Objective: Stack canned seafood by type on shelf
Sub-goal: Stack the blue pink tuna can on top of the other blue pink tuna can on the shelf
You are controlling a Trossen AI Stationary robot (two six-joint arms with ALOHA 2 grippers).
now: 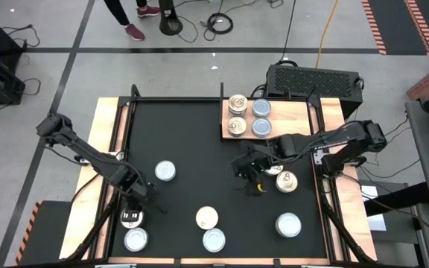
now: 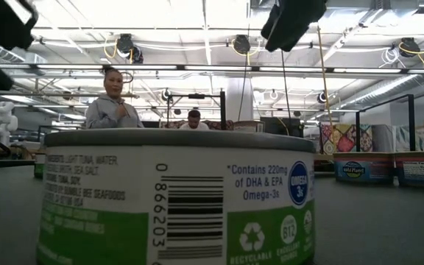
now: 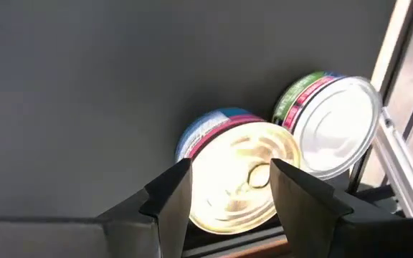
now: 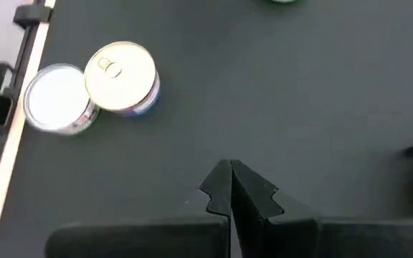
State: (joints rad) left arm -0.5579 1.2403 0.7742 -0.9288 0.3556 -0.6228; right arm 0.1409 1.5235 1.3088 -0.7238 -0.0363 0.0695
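Near the table's front-left corner, the left gripper stands part open, its two dark fingers set either side of a gold-topped round tin with a blue and red label; whether the fingers actually touch the tin cannot be told. Just beside it lies a silver-topped tin with a green and red label, close to the table's edge rail. Toward the right of the black table surface, the right gripper is fully closed and holds nothing, with a gold-topped pull-tab tin just beside that arm. At the far right corner, the light-brown rectangular wooden board carries five tins in a square, the far-left two stacked, with two gold tops and two pale tops showing. Other tins lie scattered along the front.
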